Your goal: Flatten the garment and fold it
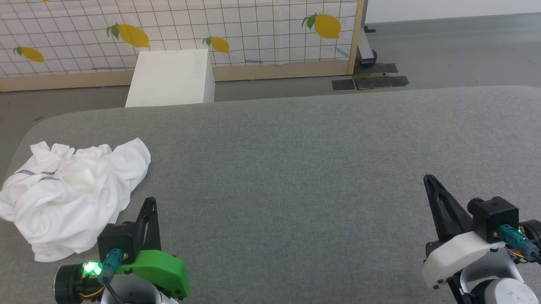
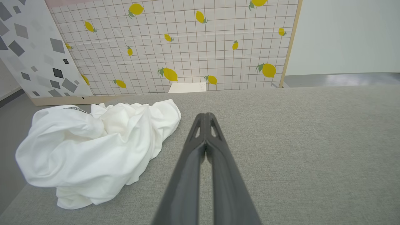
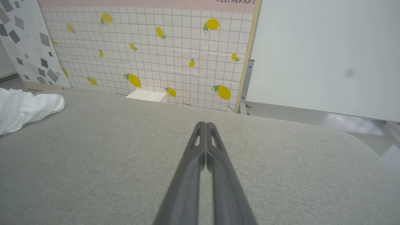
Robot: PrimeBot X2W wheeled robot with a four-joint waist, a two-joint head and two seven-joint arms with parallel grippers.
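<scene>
White garment (image 1: 69,195) in a crumpled heap at the middle left of the head view, on the grey table (image 1: 298,169). Left gripper (image 1: 150,201) at lower left, just beside the heap, fingers pressed together, holding nothing. Right gripper (image 1: 429,179) at lower right, well apart from the heap, also pressed together and empty.

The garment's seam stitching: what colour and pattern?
Dark grey zigzag stitching on the white garment; clearest in the head view.

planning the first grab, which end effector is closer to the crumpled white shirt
Left. The left end effector, shut, sits just right of the shirt, not touching. The right end effector, also shut, is far across the grey surface.
</scene>
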